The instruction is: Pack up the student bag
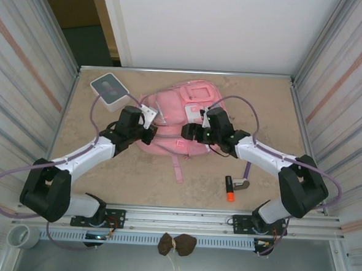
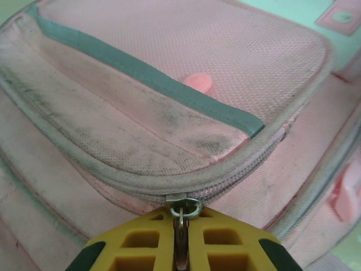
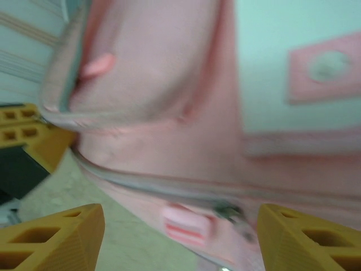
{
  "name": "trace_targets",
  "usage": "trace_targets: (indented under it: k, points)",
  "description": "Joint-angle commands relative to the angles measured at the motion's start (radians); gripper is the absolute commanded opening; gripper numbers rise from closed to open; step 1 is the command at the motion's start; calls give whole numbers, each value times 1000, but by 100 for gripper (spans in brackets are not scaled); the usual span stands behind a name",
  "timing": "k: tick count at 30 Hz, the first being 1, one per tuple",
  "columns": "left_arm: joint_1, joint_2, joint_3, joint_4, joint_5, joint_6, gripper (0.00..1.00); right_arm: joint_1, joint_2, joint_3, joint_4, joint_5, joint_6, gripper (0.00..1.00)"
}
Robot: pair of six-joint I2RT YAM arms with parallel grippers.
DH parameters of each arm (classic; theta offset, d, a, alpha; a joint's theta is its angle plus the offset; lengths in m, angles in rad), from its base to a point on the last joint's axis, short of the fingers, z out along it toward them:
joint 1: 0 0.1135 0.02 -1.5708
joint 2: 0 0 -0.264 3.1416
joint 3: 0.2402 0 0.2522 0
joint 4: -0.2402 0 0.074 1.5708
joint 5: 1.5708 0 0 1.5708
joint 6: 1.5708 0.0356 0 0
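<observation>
The bag, soft and limp at the top view's centre, is best led by its zip pull, which the left gripper pinches; the right gripper stands wide.

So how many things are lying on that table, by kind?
Pink bag: 1
Grey-and-white box: 1
Black stick with orange tip: 1
Small grey piece: 1
Purple stick: 1
Total: 5
</observation>
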Motion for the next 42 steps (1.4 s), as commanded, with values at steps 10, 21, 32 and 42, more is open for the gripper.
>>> trace_targets:
  k: [10, 21, 32, 42]
  points:
    - [-121, -12, -15, 69, 32, -44, 0, 1, 190, 144, 73, 3, 227, 69]
    - [-148, 22, 26, -75, -212, 23, 0, -72, 172, 138, -39, 56, 76, 9]
    - [-149, 80, 78, -163, -404, 115, 0, -187, 165, 186, -170, -84, -81, 0]
    - [-198, 59, 73, -136, -188, 96, 0, -282, 224, 316, -345, -259, -280, 0]
